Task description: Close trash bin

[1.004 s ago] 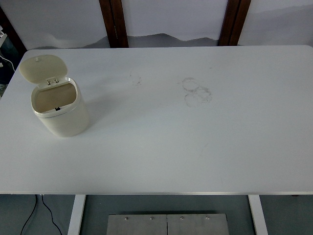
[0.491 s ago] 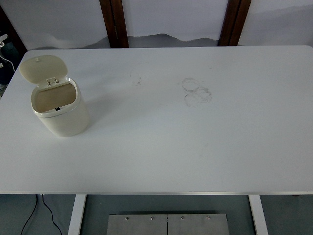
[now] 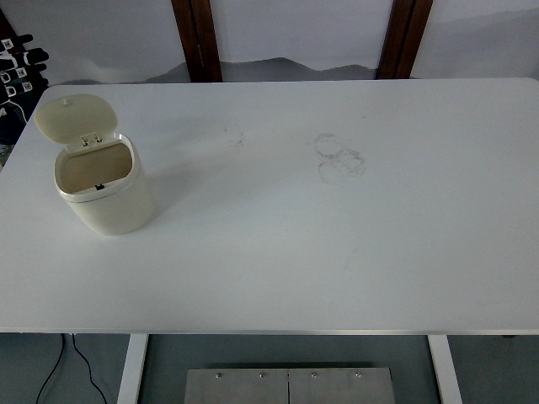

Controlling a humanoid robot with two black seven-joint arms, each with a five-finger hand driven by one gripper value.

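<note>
A small cream trash bin (image 3: 109, 202) stands upright on the left part of the white table (image 3: 337, 252). Its hinged lid (image 3: 74, 116) is flipped up and back, so the brownish inside shows. My left hand (image 3: 18, 61) pokes in at the picture's top left edge, beyond the table's far left corner and well apart from the bin. Its black fingers (image 3: 34, 57) are spread and hold nothing. The right arm does not show.
Faint ring marks (image 3: 338, 157) stain the table's middle. Two dark wooden posts (image 3: 195, 38) (image 3: 402, 38) stand behind the far edge. Under the near edge are the table legs, a cable (image 3: 63, 362) and a metal plate (image 3: 288, 385).
My left hand has come into view at the top left edge; before, it was out of the picture. The bin and its lid have not moved.
</note>
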